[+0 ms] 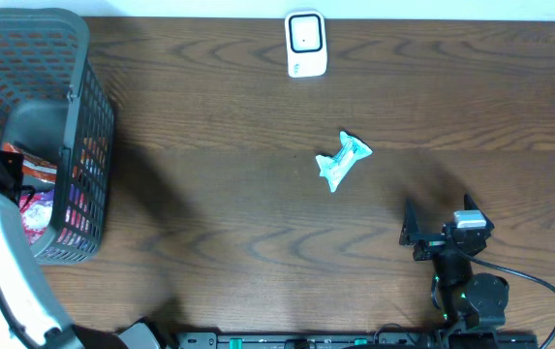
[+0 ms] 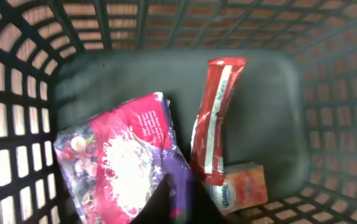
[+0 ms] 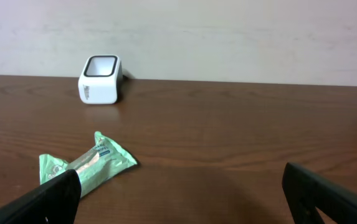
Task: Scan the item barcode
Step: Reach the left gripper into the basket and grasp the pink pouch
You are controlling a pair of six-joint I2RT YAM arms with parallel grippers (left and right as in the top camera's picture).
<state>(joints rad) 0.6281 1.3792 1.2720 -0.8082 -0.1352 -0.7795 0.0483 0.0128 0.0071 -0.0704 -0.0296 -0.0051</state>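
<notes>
On the brown table (image 3: 228,124), green packet (image 3: 88,165) ahead-left of right hand (image 3: 181,179).

Seen from overhead, the brown table (image 1: 209,194) lies bare across the middle and right. Only the crumpled green packet (image 1: 342,160) at centre and the white scanner (image 1: 306,44) at the top edge stand on it, well apart. The black mesh basket (image 1: 93,116) walls off the upper left; in the left wrist view a pink-and-purple pouch (image 2: 122,162), a red packet (image 2: 215,118) and a small orange box (image 2: 247,186) crowd the lower part of its floor, with bare floor at upper left and right.
</notes>
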